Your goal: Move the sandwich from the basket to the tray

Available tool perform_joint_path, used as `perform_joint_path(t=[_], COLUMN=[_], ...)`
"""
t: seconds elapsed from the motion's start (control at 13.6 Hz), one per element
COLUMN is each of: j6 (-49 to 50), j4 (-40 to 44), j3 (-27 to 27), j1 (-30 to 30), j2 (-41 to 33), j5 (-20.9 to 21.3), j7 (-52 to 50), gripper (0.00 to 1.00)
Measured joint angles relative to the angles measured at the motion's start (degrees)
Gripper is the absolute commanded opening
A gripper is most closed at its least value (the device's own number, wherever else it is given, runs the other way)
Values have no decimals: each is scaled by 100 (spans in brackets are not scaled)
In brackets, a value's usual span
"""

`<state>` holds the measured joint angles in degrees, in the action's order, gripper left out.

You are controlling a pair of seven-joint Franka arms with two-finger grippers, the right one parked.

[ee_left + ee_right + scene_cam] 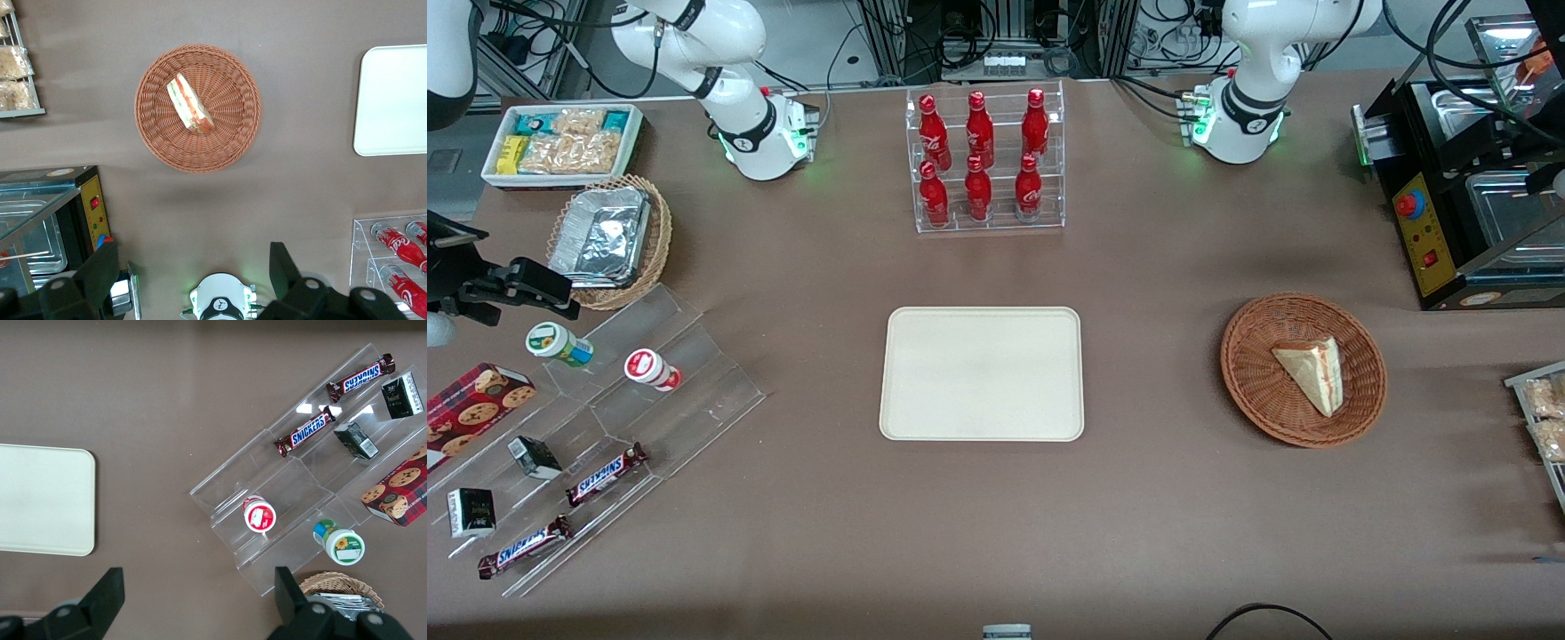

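Note:
The sandwich [1312,373] [190,105], a pale bread wedge with red and green filling along its cut edge, lies in the round reddish-brown wicker basket [1272,413] [230,137] toward the working arm's end of the table. The cream tray [983,373] [393,100] sits bare at the table's middle, beside the basket. My gripper [193,270] hangs high over the table, farther from the front camera than the basket. It is open wide, with nothing between its fingers [100,270]. It is near the right edge of the front view.
A clear rack of red bottles [985,160] stands farther back than the tray. A black machine [1467,204] and a wire rack of packets [1543,418] flank the basket. Stepped acrylic shelves with snacks [605,427], a tan basket with foil containers [609,240] and a white bin [560,142] lie toward the parked arm's end.

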<state>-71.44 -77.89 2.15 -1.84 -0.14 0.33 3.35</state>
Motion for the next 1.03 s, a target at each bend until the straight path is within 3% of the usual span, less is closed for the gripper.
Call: perform_joint_path(t=[0.51, 1.03], j6=[-195, -2932], j4=[-214, -2323], j3=[-71, -233], j1=[-164, -249], j2=[388, 861], j5=[-1, -1], j7=[-337, -2754], gripper=[100, 100])
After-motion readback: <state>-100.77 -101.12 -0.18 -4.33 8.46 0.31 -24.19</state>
